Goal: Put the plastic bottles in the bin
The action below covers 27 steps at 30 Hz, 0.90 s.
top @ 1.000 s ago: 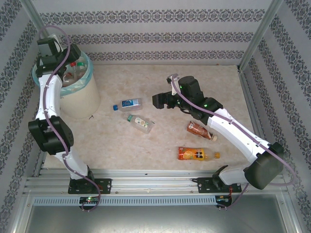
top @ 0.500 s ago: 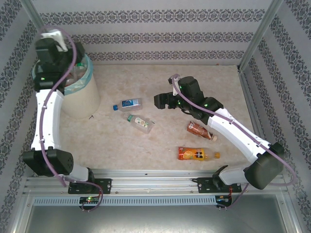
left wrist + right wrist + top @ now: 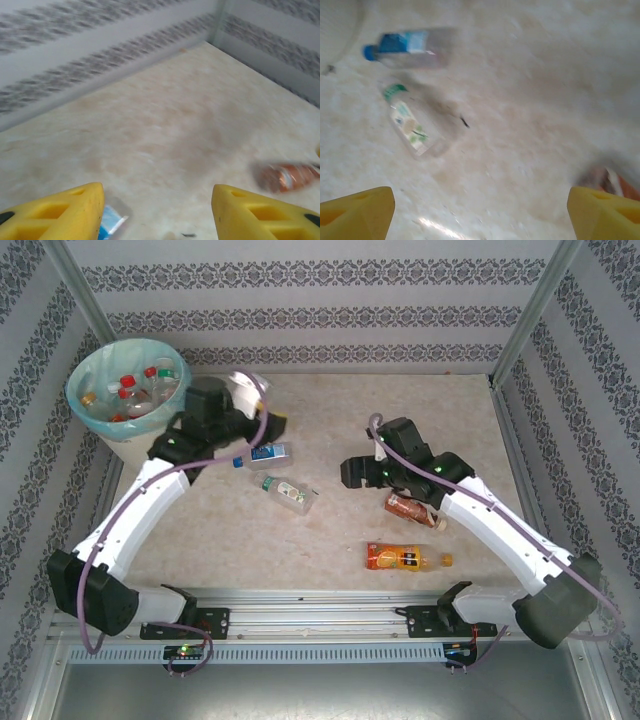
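Four bottles lie loose on the worktop (image 3: 330, 400). The left jaws, moderately spread and empty, hover high over the area of the blue-labelled bottle (image 3: 262, 453). The right jaws, spread wide and empty, hang over bare surface between the green-capped bottle (image 3: 287, 493) and the brown bottle (image 3: 413, 509). The orange bottle (image 3: 405, 559) lies nearer the arm bases. Several more sit in the bin (image 3: 72, 392) at the far left. They look light, thin-walled, smooth and apt to roll. I would pinch gently across the labelled mid-body, crosswise to the long axis.
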Each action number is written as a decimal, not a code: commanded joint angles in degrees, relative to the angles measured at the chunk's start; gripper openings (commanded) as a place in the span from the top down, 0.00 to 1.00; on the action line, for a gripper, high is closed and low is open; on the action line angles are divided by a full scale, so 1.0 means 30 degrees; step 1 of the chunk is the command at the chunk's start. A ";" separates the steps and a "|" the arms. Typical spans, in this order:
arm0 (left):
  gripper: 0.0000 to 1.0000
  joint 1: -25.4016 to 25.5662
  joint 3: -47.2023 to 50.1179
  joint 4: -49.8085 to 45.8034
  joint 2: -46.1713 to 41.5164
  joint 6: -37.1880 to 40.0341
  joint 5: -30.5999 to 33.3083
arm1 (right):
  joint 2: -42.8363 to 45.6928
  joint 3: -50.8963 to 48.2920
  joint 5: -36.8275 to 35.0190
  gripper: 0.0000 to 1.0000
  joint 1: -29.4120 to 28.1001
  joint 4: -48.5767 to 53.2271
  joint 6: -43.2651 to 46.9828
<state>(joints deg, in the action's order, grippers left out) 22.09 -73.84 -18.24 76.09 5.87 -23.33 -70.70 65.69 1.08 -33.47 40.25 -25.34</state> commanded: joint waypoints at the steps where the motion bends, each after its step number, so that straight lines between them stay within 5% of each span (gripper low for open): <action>1: 0.41 0.1945 0.1301 0.0387 -0.0902 0.2574 -0.2040 | 0.1684 -0.0914 -0.2520 0.10 0.0140 0.4329 -0.3057; 7: 0.40 0.3283 0.3924 0.2586 -0.1528 0.2451 -0.4445 | 0.6038 -0.4855 -0.2697 0.12 -0.0246 0.5491 -1.1147; 13: 0.40 0.3394 0.4250 0.2610 -0.1645 0.2953 -0.3614 | 0.9029 -0.9028 -0.0901 0.12 -0.1323 0.4379 -1.8688; 19: 0.39 0.3393 0.4485 0.2533 -0.2412 0.3112 -0.3297 | 0.9164 -0.9653 -0.2751 0.10 -0.4149 0.5239 -2.2912; 27: 0.38 0.3404 0.4545 0.2472 -0.3675 0.3134 -0.3056 | 0.8490 -1.1024 -0.2667 0.11 -0.4842 0.4197 -2.6168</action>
<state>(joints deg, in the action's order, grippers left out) 31.53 -60.60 -13.26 66.78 13.58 -32.75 -44.80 33.63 -4.75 -47.16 53.58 -97.69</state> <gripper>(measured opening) 0.618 0.895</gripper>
